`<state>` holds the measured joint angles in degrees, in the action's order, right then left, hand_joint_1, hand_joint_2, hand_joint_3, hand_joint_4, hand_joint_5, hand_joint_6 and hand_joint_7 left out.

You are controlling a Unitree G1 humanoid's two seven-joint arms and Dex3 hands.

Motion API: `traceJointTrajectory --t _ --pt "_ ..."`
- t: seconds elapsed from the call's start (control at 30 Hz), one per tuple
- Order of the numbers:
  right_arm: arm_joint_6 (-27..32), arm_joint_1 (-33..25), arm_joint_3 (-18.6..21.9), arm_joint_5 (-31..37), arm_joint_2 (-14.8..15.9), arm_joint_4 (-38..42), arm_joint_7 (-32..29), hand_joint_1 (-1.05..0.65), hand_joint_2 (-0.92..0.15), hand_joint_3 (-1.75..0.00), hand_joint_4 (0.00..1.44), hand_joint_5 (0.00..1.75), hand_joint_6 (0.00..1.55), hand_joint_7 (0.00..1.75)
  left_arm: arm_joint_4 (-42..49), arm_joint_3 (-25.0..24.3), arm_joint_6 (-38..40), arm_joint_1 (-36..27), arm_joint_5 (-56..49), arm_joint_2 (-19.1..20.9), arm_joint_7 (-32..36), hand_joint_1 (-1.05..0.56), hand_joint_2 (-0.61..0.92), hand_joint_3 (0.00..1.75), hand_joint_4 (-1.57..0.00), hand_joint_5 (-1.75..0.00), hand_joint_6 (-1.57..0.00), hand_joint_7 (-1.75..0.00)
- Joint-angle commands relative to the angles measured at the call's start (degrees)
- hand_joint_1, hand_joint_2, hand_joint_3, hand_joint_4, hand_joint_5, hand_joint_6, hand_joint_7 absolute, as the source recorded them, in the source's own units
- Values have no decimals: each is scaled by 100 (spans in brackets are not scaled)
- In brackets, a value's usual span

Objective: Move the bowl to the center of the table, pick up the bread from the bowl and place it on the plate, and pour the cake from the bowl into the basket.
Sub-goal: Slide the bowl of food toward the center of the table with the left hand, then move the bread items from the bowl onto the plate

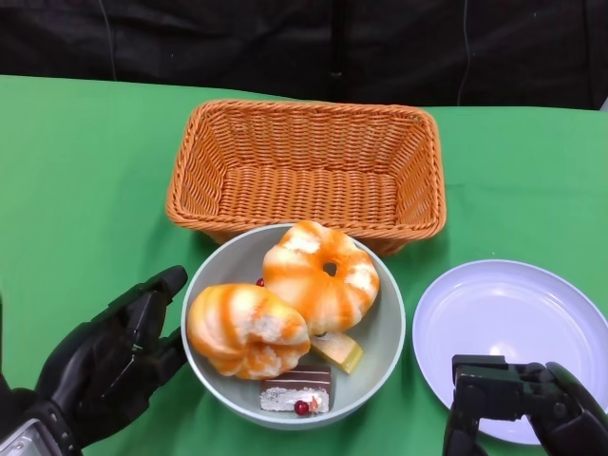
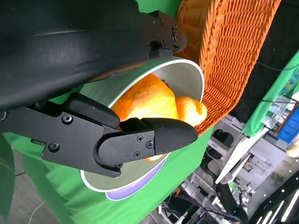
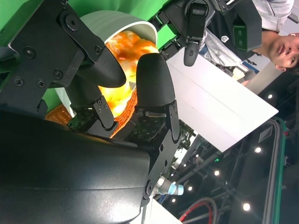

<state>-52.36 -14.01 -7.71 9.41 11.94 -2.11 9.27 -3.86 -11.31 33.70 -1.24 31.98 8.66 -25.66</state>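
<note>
Tablecloth [image 1: 85,161] of bright green covers the whole work surface. On it, toward the far side, stands a rectangular orange wicker basket [image 1: 306,171] with nothing inside. Touching the basket's near wall is the grey-green bowl [image 1: 388,328], about midway across the table. At the right, just beside the bowl but apart from it, lies a pale lilac plate [image 1: 508,318], bare.

The bowl holds two round orange-and-white swirled breads: one bread roll [image 1: 318,274] toward the basket with a small hole in its top, and a second roll [image 1: 247,331] nearer the robot, leaning against the first. Under them sit a yellow cake wedge [image 1: 339,351] and a layered chocolate cake slice [image 1: 296,389] topped with a red berry, against the bowl's near rim.

The left hand [image 1: 109,366] hovers above the cloth just left of the bowl, fingers extended toward its rim and widely spread, holding nothing; whether the fingertips touch the rim cannot be told. The right hand [image 1: 518,404] hovers over the plate's near edge, fingers bent downward and apart, with nothing in them.
</note>
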Motion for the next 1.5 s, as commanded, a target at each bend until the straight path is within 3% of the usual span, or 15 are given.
traceJointTrajectory --t 0.03,0.43,0.6,0.63,0.73,0.77,0.83,0.9,1.07,1.27,1.37,1.5 --pt "58 -46 3 -55 38 -93 -7 -3 -15 -175 88 171 77 153 -184 56 119 28 55 -28 141 -79 92 63 0 0 0 0" --pt "4 -34 91 -49 27 -136 -79 -4 -16 -174 82 171 73 150 -377 229 234 13 8 -79 297 -81 92 61 0 0 0 0" --pt "-17 24 201 -98 27 -133 -124 -5 -23 -164 73 162 65 140 -392 303 168 15 -65 -93 314 -82 92 60 0 0 0 0" --pt "1 38 218 -103 23 -143 -133 -8 -30 -154 68 155 60 137 -402 328 146 16 -102 -82 318 -82 92 60 0 0 0 0" --pt "469 174 298 -6 121 -507 -37 -12 -38 -138 49 141 40 129 -591 477 -72 -62 -609 22 622 -80 92 59 0 0 0 0" --pt "653 212 316 23 178 -646 26 -17 -42 -126 34 137 27 127 -643 506 -148 -93 -751 40 704 -78 92 58 -3 -1 0 0" --pt "998 271 327 66 293 -919 171 -20 -44 -119 26 136 19 127 -730 494 -274 -171 -931 18 839 -76 92 58 -4 -2 0 0" --pt "1321 360 305 85 427 -1172 342 -23 -45 -100 14 135 10 124 -819 458 -374 -260 -1067 -7 987 -70 92 56 -10 -5 -5 -2" --pt "1826 667 154 103 546 -1396 602 -29 -49 -81 9 136 5 124 -916 714 -806 -402 -1740 234 1122 -59 92 57 -19 -11 -13 -5" --pt "1952 701 130 96 559 -1459 644 -30 -52 -75 7 136 4 125 -894 734 -937 -428 -1910 212 1092 -57 92 57 -21 -11 -15 -5" --pt "2399 1271 -278 627 316 -1378 677 -38 -52 -67 2 142 1 127 -735 940 -1461 -456 -2287 272 1084 -53 92 58 -26 -14 -19 -7" --pt "2710 1500 -496 950 307 -1367 711 -41 -55 -61 0 143 0 120 -540 1045 -1698 -407 -2487 239 1146 -52 92 59 -28 -15 -21 -7"
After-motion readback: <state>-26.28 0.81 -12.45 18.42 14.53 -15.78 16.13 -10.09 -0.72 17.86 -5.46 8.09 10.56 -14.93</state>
